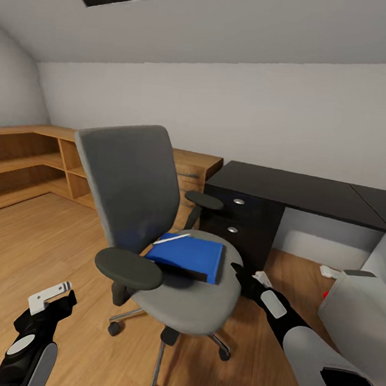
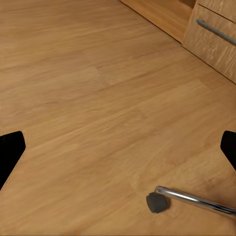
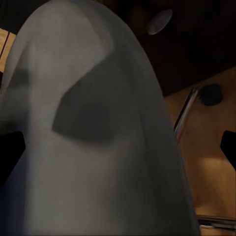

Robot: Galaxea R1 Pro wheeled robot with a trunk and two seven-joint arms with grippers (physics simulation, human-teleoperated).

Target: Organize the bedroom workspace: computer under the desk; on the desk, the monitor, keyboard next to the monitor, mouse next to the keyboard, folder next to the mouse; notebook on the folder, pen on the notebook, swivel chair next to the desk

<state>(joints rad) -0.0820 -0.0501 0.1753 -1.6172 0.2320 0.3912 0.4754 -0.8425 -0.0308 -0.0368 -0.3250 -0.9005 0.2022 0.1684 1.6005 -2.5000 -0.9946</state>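
Right claw (image 1: 245,279), jaws apart, nears the chair (image 1: 154,225) seat's edge; it should slide under the blue folder (image 1: 190,256) squarely

You see a bright blue folder (image 1: 191,258) on the grey swivel chair (image 1: 135,181), beside the glossy black desk (image 1: 299,192).
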